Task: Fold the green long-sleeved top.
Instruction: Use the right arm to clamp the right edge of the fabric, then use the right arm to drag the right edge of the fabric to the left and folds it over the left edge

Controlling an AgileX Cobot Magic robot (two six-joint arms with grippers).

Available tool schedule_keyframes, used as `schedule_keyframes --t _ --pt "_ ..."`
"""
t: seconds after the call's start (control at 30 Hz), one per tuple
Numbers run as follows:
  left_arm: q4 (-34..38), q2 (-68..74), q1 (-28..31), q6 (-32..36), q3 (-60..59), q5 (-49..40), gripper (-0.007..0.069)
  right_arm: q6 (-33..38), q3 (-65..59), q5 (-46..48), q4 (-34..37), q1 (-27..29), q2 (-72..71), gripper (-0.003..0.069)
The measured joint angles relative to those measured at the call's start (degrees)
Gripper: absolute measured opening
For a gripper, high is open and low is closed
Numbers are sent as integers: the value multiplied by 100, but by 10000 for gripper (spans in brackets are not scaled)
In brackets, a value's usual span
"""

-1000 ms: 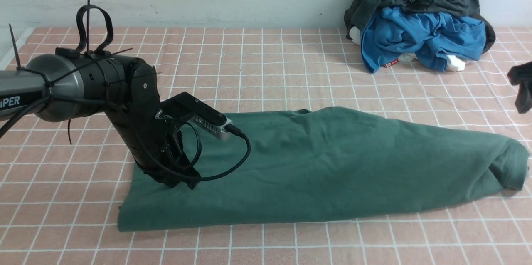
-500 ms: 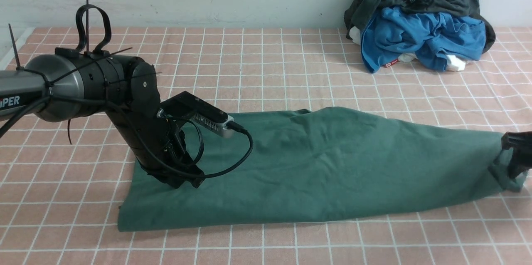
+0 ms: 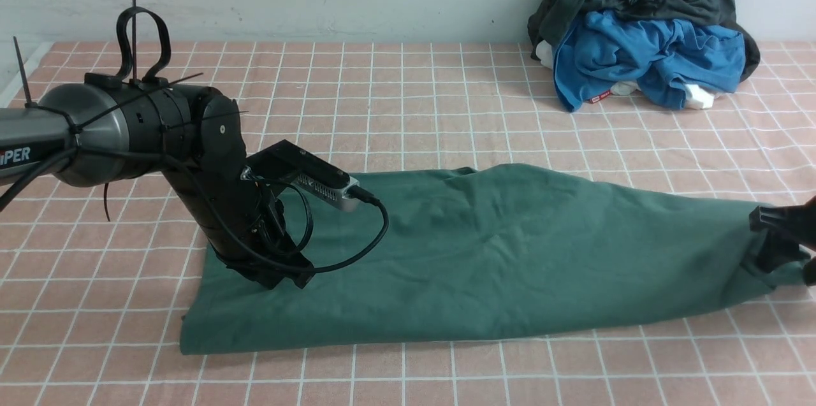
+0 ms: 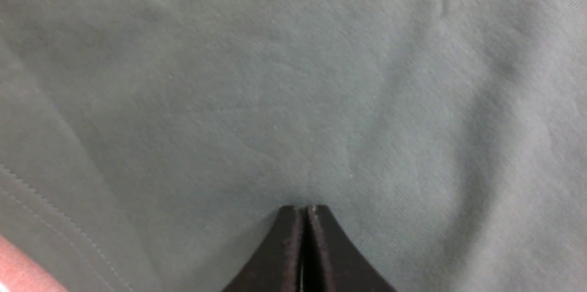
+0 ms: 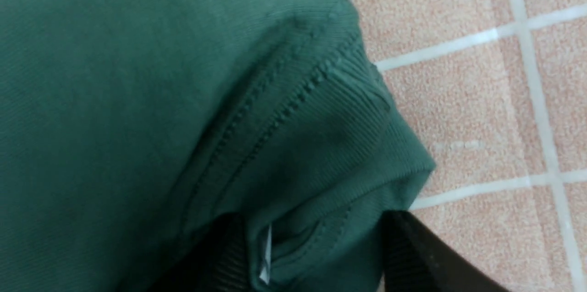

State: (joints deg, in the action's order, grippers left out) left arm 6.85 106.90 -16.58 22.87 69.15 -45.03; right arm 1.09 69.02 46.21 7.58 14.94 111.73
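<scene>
Jaws together, your left gripper (image 4: 305,212) is pinning the green long-sleeved top (image 3: 510,253), lying across the front view's lower middle, while your right gripper (image 5: 316,250), jaws apart, is straddling its ribbed collar (image 5: 348,99) at the right edge, probably readying a fold.

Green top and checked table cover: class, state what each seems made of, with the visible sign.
Green top: matte knit, probably cotton; ribbing and stitched seams show at its collar. Table cover: seemingly matte, fuzzy cloth, pink with white grid; fibre unclear.
</scene>
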Motion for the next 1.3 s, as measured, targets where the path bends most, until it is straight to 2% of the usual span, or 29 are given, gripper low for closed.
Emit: schedule_keyframes --t 0.1,0.13,0.17,0.2,0.23,0.37,0.4,0.5,0.73,0.77,0.97,1.13,1.3 --pt "0 0 0 1 0 0 -3 91 13 9 94 0 0 230" --pt "0 0 0 1 0 0 -3 186 49 44 95 -5 0 160" --pt "0 0 0 1 0 0 -3 224 57 56 79 -5 0 137" --pt "0 0 0 1 0 0 -3 370 106 151 -60 -5 -12 62" --pt "0 0 0 1 0 0 -3 415 116 190 -167 -5 -50 44" --pt "0 -46 0 1 0 -50 -3 286 126 376 -864 -5 -435 34" --pt "0 -156 0 1 0 -94 -3 74 139 414 -1297 -5 -718 34" --pt "-42 -449 0 1 0 -174 -3 -261 258 466 -1883 -5 -1315 34" --pt "-590 -1432 0 -191 0 -475 -3 -300 985 973 -2001 -167 -2434 34" --pt "-685 -1637 0 -266 0 -482 -3 -219 1147 1098 -1949 -304 -2564 34" --pt "-895 -2883 0 -553 0 -482 -3 83 1934 1521 -1525 -2007 -2644 34" --pt "-872 -3329 0 -566 0 -634 -3 -242 2103 1455 -1464 -3523 -2051 34" --pt "-818 -3369 0 -584 0 -667 -3 -531 2103 1030 -1163 -4481 -1216 34"
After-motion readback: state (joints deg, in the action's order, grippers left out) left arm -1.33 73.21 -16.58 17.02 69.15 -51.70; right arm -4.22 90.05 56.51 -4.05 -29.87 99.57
